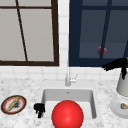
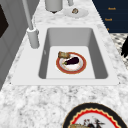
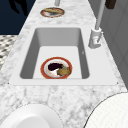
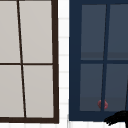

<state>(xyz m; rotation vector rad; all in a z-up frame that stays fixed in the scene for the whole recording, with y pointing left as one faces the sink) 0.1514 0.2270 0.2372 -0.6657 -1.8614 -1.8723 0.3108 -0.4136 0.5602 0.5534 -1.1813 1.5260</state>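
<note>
Flanking a white sink (image 1: 47,93) in marble counter (image 1: 22,83): left hand (image 1: 39,108) open, right hand (image 1: 115,64) released.

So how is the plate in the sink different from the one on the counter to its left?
The plate in the sink has a plain red rim and carries a dark eggplant beside a brown piece. The plate on the counter has a dark rim and carries one long tan piece; the left robot hand hangs nearby. Both are round.

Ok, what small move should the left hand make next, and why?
Probably ease the left hand rightward, over the sink rim and down toward the red-rimmed plate: the hand hovers by the sink's left edge, and that plate lies inside.
</note>
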